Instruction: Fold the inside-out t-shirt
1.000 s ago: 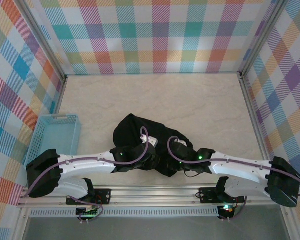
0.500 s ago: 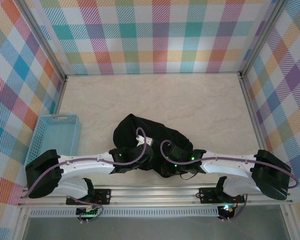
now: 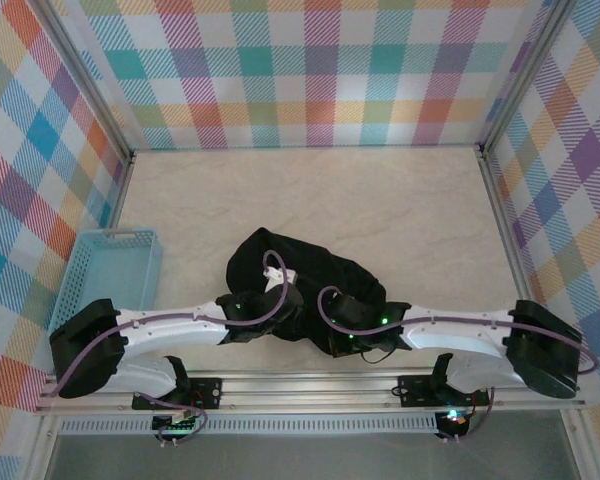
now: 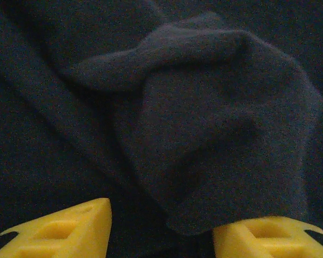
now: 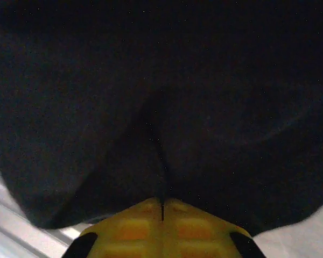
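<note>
Both on the t-shirt [image 3: 263, 258]: left tool [image 4: 161, 228] parted astride a fold, right tool [image 5: 161, 207] clamped onto it.

The t-shirt [image 3: 255, 262] at lower centre is black cloth, matt and finely napped. The table [image 3: 400, 200] looks smooth, pale and marbled, with a dull sheen. The basket [image 3: 120, 236] at left is light blue plastic. The left gripper [image 4: 161, 234] has fingers [image 4: 64, 228] of matt yellow plastic. The rail [image 3: 310, 380] along the bottom is brushed metal.
</note>
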